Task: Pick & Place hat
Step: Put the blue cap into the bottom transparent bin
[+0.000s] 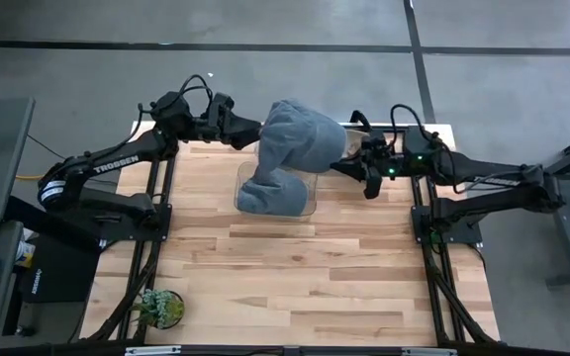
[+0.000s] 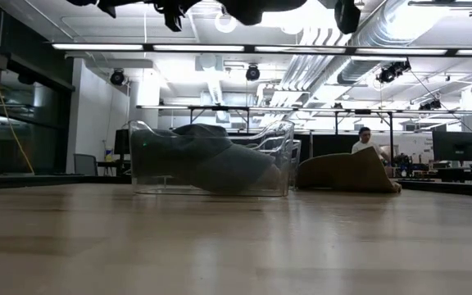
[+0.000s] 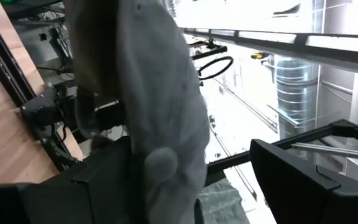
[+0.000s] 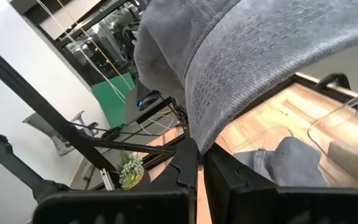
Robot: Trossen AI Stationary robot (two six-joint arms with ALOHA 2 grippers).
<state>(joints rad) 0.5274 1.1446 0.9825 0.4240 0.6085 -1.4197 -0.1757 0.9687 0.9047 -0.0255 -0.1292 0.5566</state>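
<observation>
A grey cloth hat (image 1: 290,138) hangs in the air between my two grippers over the far middle of the table. It takes up much of the left wrist view (image 3: 160,93) and the right wrist view (image 4: 247,56). My left gripper (image 1: 253,133) is at its left side, fingers apart. My right gripper (image 1: 347,161) is shut on its right side. Below stands a clear plastic bin (image 1: 312,203) on the table, with a grey cloth thing (image 2: 211,168) inside. In the low view the held hat (image 2: 248,8) shows only at the top edge. My left gripper comes level from the table's left. The hat's cloth (image 3: 166,168) hangs between its open fingers and lies against the inner side of one finger (image 3: 104,180). The other finger (image 3: 303,174) stands apart from it. My right gripper pinches an edge of the hat (image 4: 199,140) between its two fingers, coming level from the table's right. The cloth rises away from the fingertips. How many layers, I cannot tell. The hat is clear of the table.
A tan hat (image 2: 347,172) lies on the table to the right of the bin, under my right arm; it also shows in the right wrist view (image 4: 353,155). A small potted plant (image 1: 161,307) stands near the front left corner. A person (image 2: 365,141) is in the room beyond.
</observation>
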